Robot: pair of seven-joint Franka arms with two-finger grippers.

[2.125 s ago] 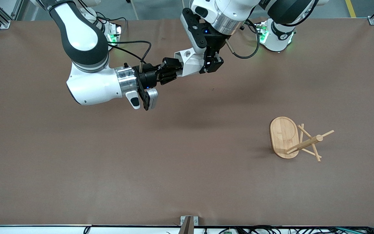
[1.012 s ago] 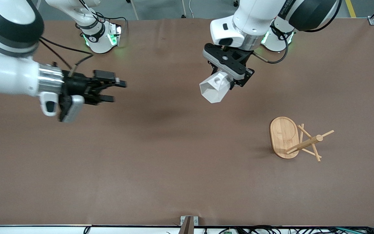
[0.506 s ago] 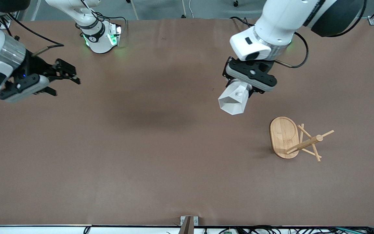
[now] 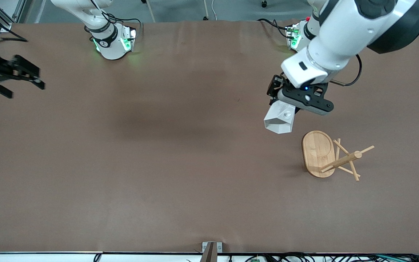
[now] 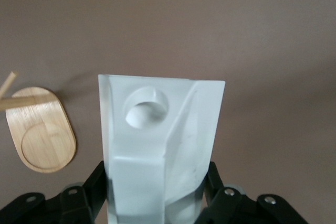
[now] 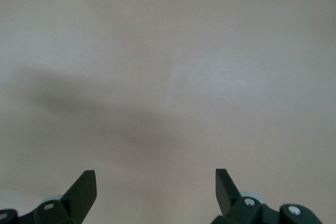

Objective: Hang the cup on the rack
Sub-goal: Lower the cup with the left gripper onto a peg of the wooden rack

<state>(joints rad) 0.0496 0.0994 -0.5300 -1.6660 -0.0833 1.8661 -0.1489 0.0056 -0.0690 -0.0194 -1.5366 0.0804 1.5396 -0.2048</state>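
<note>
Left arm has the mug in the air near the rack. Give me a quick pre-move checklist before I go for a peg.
1. Grip: left gripper shut on the white faceted cup: ok.
2. Handle hole unblocked: ok.
3. Light bamboo rack standing upright, pegs free: ok.
4. Cup lined up with a peg: not ok; it hangs over bare table beside the oval base.
5. Right gripper open, over the right arm's end of the table: ok.
6. Peg height versus hole: cannot tell.
</note>
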